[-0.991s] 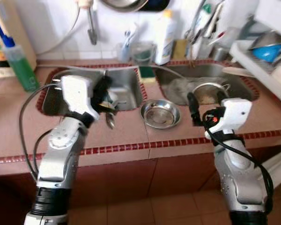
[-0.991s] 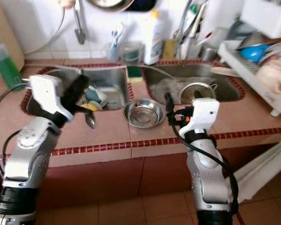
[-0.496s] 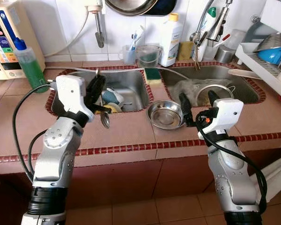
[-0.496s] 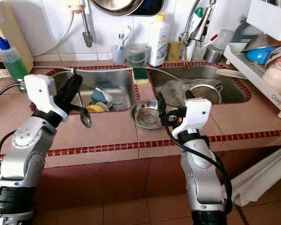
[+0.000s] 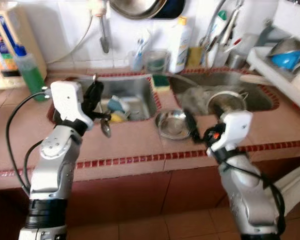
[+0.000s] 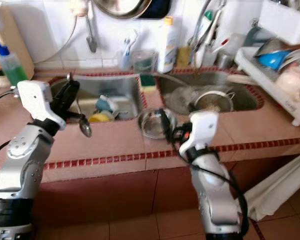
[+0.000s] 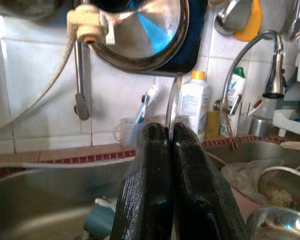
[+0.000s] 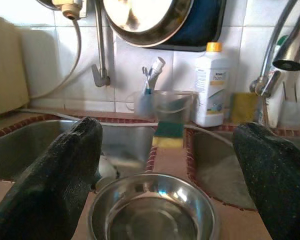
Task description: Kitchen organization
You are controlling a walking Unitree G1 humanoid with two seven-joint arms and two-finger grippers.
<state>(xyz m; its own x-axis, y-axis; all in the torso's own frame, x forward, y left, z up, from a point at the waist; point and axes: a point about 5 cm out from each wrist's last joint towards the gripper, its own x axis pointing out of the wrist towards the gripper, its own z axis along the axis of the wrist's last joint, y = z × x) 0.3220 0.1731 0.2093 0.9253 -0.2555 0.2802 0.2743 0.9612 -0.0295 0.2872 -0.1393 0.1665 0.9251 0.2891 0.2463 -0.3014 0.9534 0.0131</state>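
The brown tiled counter (image 5: 135,145) lies bare along its front strip between the two arms, so passage there is free. The round steel bowl (image 8: 152,212) sits straight ahead of the wide-open right claw (image 8: 165,165), between its fingers. The left stainless sink basin (image 6: 110,95) holds cups and a yellow item, crowding its floor. The right basin (image 5: 225,90) holds a metal strainer. A white dish rack (image 6: 277,75) blocks the far right edge.

2 sinks (image 5: 135,97), 1 steel bowl (image 5: 172,123)
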